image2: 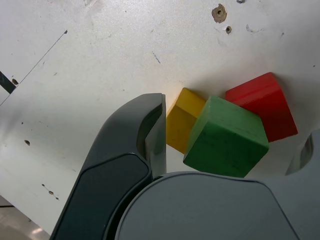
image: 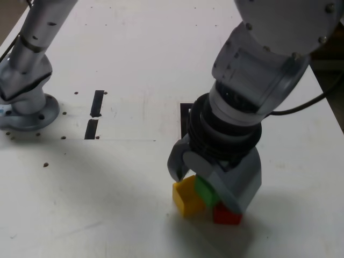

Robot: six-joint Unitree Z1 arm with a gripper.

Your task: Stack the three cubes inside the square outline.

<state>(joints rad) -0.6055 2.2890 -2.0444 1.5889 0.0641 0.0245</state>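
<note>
Wrist view: gripper (image2: 220, 150) w/ jaws apart around green cube (image2: 227, 136), likely to lift it. Yellow cube (image2: 184, 125) & red cube (image2: 262, 105) touch it but sit lower, so grasp's clear.

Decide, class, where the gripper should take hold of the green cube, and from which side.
Grip the green cube from above, probably by its two side faces toward the yellow cube and red cube, which sit lower. The gripper already hangs open over it.

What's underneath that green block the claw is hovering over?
The green cube sits raised, resting on the yellow cube and the red cube either side. Whether bare table lies directly beneath is hidden by the cube and the gripper.
</note>
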